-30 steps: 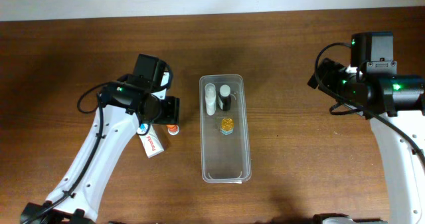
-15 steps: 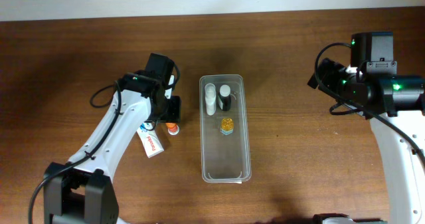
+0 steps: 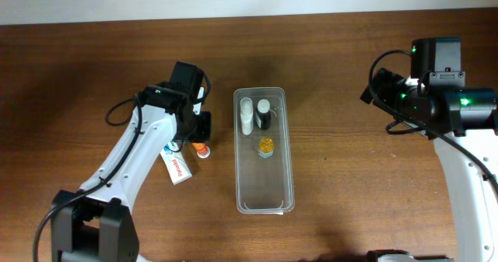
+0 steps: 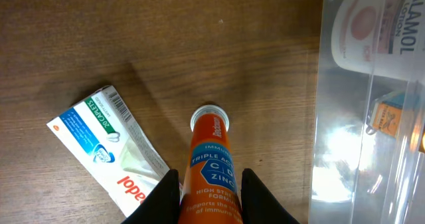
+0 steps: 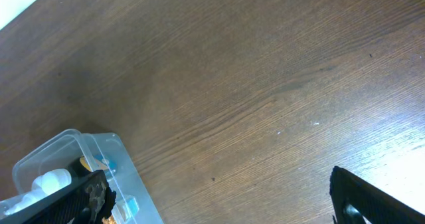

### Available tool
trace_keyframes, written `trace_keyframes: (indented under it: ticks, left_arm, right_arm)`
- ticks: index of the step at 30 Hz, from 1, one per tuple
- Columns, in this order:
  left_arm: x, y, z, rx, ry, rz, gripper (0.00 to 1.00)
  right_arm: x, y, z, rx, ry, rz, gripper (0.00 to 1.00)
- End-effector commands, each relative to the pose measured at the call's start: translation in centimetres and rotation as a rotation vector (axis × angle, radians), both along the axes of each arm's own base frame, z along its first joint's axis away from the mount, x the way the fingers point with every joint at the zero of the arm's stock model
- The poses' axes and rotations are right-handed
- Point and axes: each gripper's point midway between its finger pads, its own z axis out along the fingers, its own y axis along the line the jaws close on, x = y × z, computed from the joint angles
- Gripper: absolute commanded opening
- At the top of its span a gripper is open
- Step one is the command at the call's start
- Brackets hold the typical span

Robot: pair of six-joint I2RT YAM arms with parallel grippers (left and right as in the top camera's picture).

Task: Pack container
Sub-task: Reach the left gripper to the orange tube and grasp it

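Container (image 3: 264, 196) lies in the middle of the bench (image 3: 350, 176), its long side running away from you, between the two arms. Its near half holds nothing you can make out from overhead; the contents sit in the far half.

Nearest to you on the left is a white box (image 3: 177, 167) with red print, flat on the wood and set at a slant. Just beyond it, and beside the container's left wall without touching it, stands an orange tube (image 3: 203, 149). In the left wrist view the tube (image 4: 211, 164) points its white cap away from the camera, with the box (image 4: 109, 144) to its left and the clear container wall (image 4: 345, 151) to its right. Your left gripper (image 4: 209, 181) is clamped on the tube, one finger against each side, and the tube rests on the bench.

Further along inside the container comes a small yellow item (image 3: 265, 146). Beyond that, at the far end, a white bottle (image 3: 247, 116) and a dark bottle (image 3: 264, 114) sit side by side.

Farthest back, your right arm (image 3: 436, 99) is well apart from the container. In its wrist view the right gripper (image 5: 219, 191) has its fingers spread wide over bare wood, holding nothing, with one corner of the container (image 5: 123, 164) showing at lower left.
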Motion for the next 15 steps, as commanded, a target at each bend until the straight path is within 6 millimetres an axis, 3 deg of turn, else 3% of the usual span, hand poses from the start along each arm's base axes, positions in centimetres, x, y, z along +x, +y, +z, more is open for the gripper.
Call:
trace_keyframes:
  ticks: [1,5,9,13,14,15]
  left_arm:
    - [0.4,-0.4,1.3,-0.017,-0.013,-0.002,0.18]
    - [0.9,-0.6,4.1,-0.022,-0.031,-0.004,0.17]
    - [1.4,-1.7,8.9,-0.039,-0.081,-0.027,0.17]
    - [1.3,-4.5,13.3,-0.071,-0.163,-0.099,0.17]
    - [1.1,-6.0,14.5,-0.086,-0.193,-0.138,0.17]
    - [1.0,-6.8,14.8,-0.093,-0.205,-0.157,0.17]
  right_arm:
    - [0.1,-0.2,0.6,0.004,-0.021,-0.01,0.98]
    - [0.1,-0.2,0.6,0.004,-0.021,-0.01,0.98]
    - [0.1,-0.2,0.6,0.004,-0.021,-0.01,0.98]
    - [0.1,-0.2,0.6,0.004,-0.021,-0.01,0.98]
    - [0.1,-0.2,0.6,0.004,-0.021,-0.01,0.98]
    - [0.1,-0.2,0.6,0.004,-0.021,-0.01,0.98]
